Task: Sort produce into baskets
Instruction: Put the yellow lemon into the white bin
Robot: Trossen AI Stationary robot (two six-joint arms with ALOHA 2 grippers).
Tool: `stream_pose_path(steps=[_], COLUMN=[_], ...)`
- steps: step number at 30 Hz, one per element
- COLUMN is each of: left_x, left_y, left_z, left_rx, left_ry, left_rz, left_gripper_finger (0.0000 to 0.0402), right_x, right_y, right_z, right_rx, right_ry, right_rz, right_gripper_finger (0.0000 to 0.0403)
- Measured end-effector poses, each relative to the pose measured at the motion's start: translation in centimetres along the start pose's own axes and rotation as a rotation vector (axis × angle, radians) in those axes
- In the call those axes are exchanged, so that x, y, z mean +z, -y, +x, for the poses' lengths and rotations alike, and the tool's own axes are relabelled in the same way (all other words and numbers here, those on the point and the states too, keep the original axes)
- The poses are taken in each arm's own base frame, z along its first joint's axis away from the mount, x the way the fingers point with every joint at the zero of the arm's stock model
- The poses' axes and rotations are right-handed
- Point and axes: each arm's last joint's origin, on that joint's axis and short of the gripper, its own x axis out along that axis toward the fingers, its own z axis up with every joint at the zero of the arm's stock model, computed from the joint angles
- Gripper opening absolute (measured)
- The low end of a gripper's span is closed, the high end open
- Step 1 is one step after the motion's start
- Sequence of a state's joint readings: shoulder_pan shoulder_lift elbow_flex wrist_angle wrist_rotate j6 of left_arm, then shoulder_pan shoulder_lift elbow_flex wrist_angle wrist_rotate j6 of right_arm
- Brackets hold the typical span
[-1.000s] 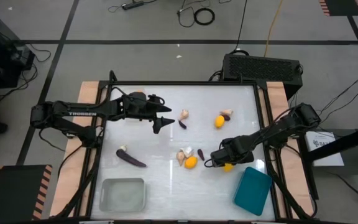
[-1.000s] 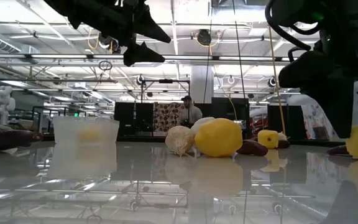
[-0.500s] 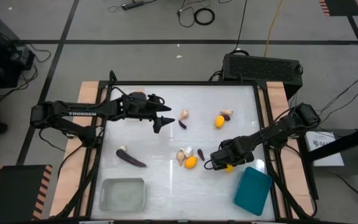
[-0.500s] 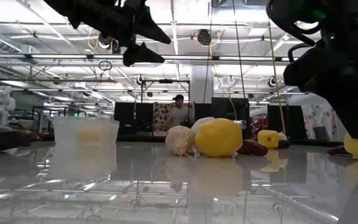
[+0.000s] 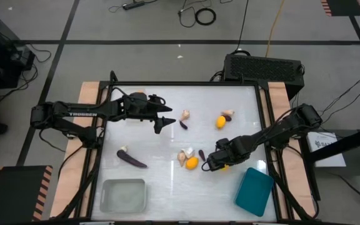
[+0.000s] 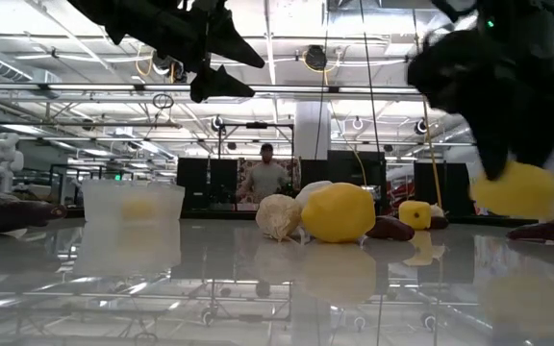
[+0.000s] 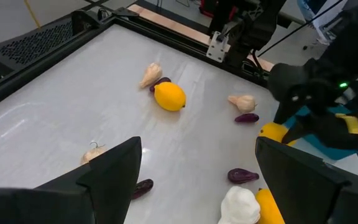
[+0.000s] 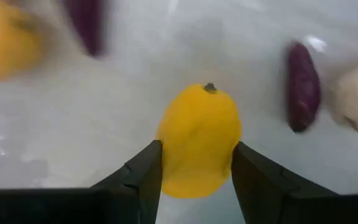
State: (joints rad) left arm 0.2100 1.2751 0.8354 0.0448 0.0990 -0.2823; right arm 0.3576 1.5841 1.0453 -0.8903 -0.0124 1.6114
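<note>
1. Now my right pincer (image 8: 195, 163) is clamped on a yellow fruit (image 8: 199, 138); in the low view it has lifted clear of the counter (image 5: 161, 156), where a second ago it sat on the surface.
2. Pick done, I judge. The teal basket (image 5: 254, 190) lies just beside.
3. My left pincer (image 5: 165, 121) hovers spread and empty a little left of the counter's middle.

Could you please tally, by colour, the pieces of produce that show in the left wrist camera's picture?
yellow fruits: 3, one of them in the right hand
purple eggplants: 4
pale bulbs: 4
Total: 11
</note>
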Motion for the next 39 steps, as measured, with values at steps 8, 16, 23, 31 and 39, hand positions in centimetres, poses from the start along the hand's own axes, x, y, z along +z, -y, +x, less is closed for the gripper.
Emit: stream_pose_path(steps=[8,16,23,31,39], left_x=[0.8,1.6,1.2,0.9,-1.0], left_y=[-0.2,-0.5,-1.0,0.1,0.3], left_z=[-0.3,-2.8,-9.7,-16.0,-17.6], left_rx=[0.032,0.265,0.804,0.818,0.803], left_ry=[-0.050,-0.370,-0.553,-0.377,-0.283], left_rz=[-0.012,-0.033,0.011,-0.217,-0.407], left_gripper_finger=[0.0320,0.0320,0.0320,0.0320,0.0320], right_x=[2.7,8.4,14.6,20.9,26.4], right_y=[-3.2,-5.6,-5.8,-4.7,-8.7], right_z=[-3.2,-4.8,-7.0,-7.9,-5.4], right_rx=[0.193,0.464,0.609,0.631,0.744], right_ry=[0.216,0.429,0.685,0.939,0.874], right_rz=[-0.119,-0.208,-0.262,-0.285,-0.421], right_gripper_finger=[0.0161,0.0162,0.0162,0.0162,0.0162])
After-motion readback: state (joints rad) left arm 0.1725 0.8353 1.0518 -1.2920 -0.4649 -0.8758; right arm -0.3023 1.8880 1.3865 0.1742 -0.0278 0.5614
